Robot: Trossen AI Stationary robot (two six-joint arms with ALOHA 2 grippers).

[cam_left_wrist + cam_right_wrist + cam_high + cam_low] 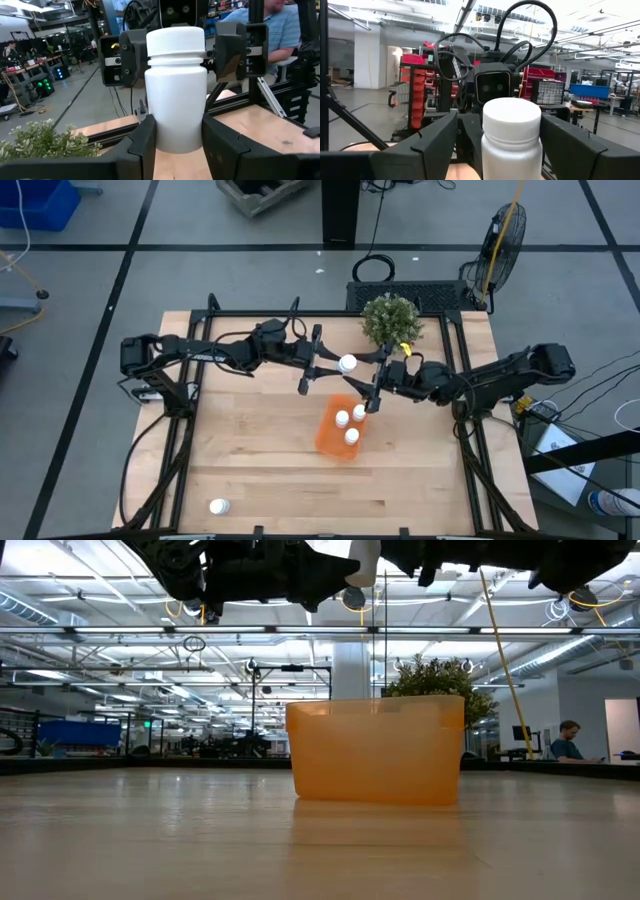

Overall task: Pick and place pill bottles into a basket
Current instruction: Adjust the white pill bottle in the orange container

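Observation:
My left gripper [338, 365] is shut on a white pill bottle [347, 363], held high above the table behind the orange basket [330, 438]. My right gripper [360, 374] is open and faces it. Its fingers [131, 56] stand on either side of the bottle's cap [512, 117], with a gap on one side only. Three bottles [351, 436] stand in the basket. One more bottle [218, 506] lies on the table near the front left. In the low view the held bottle [362, 565] is well above the basket [375, 750]. My left gripper pinches the lower part of the bottle's body [177, 135] between its two fingers. The fingers are about level and come from the table's left. The bottle stands upright, cap up, lifted clear of the table and the basket.
A green bushy plant [390, 318] stands at the table's far edge, just behind the two grippers. A person sits beyond the table [280, 25]. Bare wood [260, 450] lies left of the basket.

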